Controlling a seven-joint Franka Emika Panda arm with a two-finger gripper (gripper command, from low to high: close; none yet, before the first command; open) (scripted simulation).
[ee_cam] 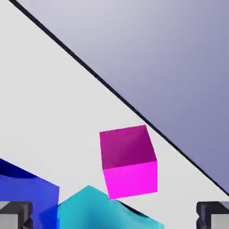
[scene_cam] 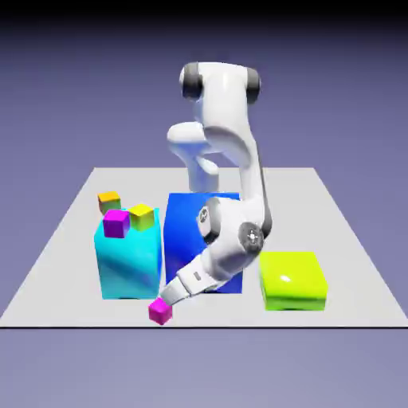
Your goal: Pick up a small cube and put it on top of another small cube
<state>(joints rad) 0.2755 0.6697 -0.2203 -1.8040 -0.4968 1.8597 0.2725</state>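
Note:
One small magenta cube (scene_cam: 160, 311) lies on the table near its front edge, in front of the cyan block. Its twin, a second small magenta cube (scene_cam: 116, 223), rests on top of the cyan block (scene_cam: 127, 259). My gripper (scene_cam: 170, 300) slants down to the first cube, fingertips just above and beside it, not touching it. In the hand view that cube (ee_cam: 129, 161) sits ahead, between the two wide-apart fingertips (ee_cam: 15, 214). My gripper (ee_cam: 114, 218) is open and holds nothing.
A small yellow cube (scene_cam: 142, 216) and a small orange-yellow cube (scene_cam: 109, 200) sit by the cyan block's top. A big blue block (scene_cam: 191, 227) stands behind my hand, a lime block (scene_cam: 293, 279) to the exterior view's right. The table's edge (ee_cam: 120, 96) runs close past the cube.

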